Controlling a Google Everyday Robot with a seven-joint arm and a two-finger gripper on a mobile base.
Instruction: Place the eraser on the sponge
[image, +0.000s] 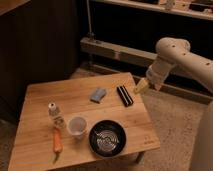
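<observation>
1. The eraser (125, 95) lies flat on the desk (40, 95), in the far right part. The sponge (98, 94) sits just to its left, with bare wood between them, so the eraser is not on the sponge as we see it.
2. The gripper (141, 87) hangs just past the desk's right edge, close to the eraser's far end. Its jaws stand open and hold nothing.
3. The eraser's long axis runs mostly far to near, with the far end leaning left and the near end right. The pale stripe follows that line. The sponge seems turned the other way, so the two are not parallel.
4. What could go wrong, as we judge it:
   - A grasp near one end rather than the middle could let the long block swing or droop.
   - Jaws not squared across the narrow width could shove it aside, perhaps towards the desk edge.
   - The block is longer than the soft pad, so set down off-centre or crosswise it may tip off.
   - The light sponge may slide under a push.
</observation>
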